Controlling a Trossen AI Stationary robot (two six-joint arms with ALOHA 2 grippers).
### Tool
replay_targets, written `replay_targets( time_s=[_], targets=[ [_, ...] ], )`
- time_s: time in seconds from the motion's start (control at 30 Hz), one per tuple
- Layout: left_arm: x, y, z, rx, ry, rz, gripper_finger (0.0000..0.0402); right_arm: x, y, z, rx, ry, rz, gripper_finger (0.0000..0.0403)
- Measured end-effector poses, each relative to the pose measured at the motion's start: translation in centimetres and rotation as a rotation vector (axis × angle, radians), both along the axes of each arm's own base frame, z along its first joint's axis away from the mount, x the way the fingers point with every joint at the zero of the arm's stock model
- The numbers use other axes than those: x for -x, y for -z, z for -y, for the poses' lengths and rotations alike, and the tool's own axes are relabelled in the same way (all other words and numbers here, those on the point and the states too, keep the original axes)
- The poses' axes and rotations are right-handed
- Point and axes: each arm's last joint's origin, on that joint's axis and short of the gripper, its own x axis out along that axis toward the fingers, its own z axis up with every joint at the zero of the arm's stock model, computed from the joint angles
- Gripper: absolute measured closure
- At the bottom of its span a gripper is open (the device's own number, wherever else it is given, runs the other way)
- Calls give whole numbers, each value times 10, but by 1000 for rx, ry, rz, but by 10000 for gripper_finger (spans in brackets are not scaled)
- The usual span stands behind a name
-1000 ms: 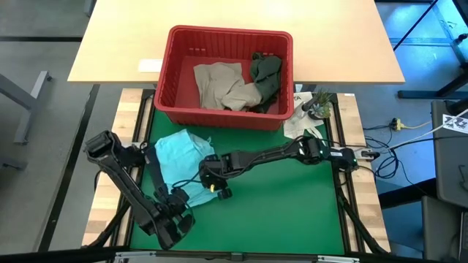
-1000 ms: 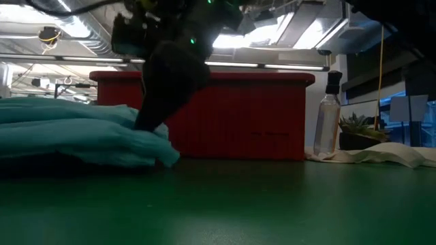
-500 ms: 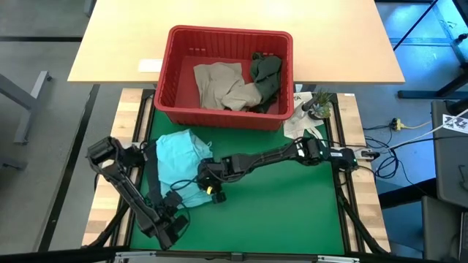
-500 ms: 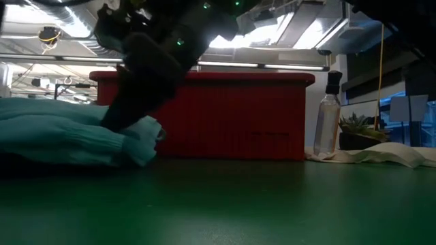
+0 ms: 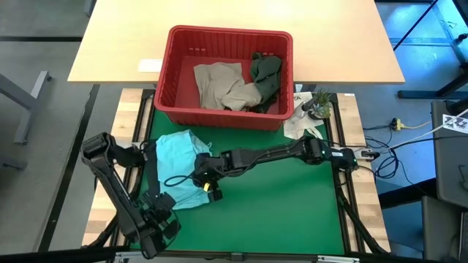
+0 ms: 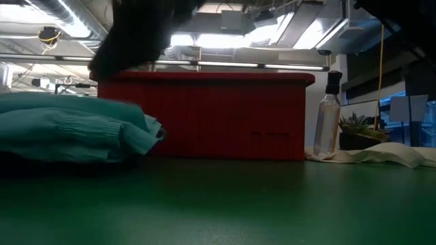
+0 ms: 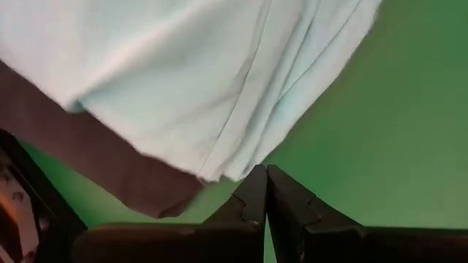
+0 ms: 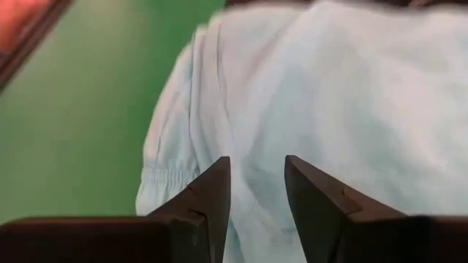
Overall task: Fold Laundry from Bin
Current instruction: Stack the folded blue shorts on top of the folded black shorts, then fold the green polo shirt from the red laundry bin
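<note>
Left tool (image 5: pixel 162 212) is raised over the near-left of the green desk (image 5: pixel 278 212), just beside the near edge of the light teal garment (image 5: pixel 179 164); its fingers (image 7: pixel 252 193) are pressed together with nothing between them, the cloth edge lying just ahead of the tips in the left wrist view. The teal garment lies roughly folded on the desk mat in front of the red bin (image 5: pixel 227 77), a dark strip of something showing under its edge in the left wrist view; cannot tell what it is. Right tool (image 5: pixel 206 175) reaches across from the right side and hangs over the right-hand edge of the teal garment, fingers (image 8: pixel 212 197) spread partway, no cloth pinched between them. Bin stands at the far side, holding a beige-tan garment (image 5: pixel 223 86) and a dark olive green garment (image 5: pixel 265 77) touching each other. Right of the bin: spray bottle (image 6: pixel 328 122), small plant (image 5: pixel 319 104), white cloth (image 5: pixel 300 126).
</note>
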Motion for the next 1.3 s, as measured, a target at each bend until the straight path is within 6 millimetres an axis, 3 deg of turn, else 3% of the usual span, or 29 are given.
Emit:
replay_targets(
  time_s=[0.3,0.57,0.7,0.87,1.0,1.17,1.3],
  targets=[
    [-6,-51,-24,-146,52,297,398,22,-65,8,86,-74,21,272],
    [-20,-78,-58,-308,169,379,398,55,-122,60,169,64,66,272],
    [-33,-85,-80,-367,193,331,398,69,-148,102,265,197,125,272],
    [-57,-86,-107,-392,265,213,398,88,-169,173,461,443,149,272],
    [-80,-84,-134,-285,396,86,398,110,-170,238,526,618,100,272],
    [-112,-89,-165,-265,576,128,398,146,-168,312,517,819,47,272],
    [-130,-94,-191,-233,730,185,398,176,-166,357,416,877,57,272]
  ],
)
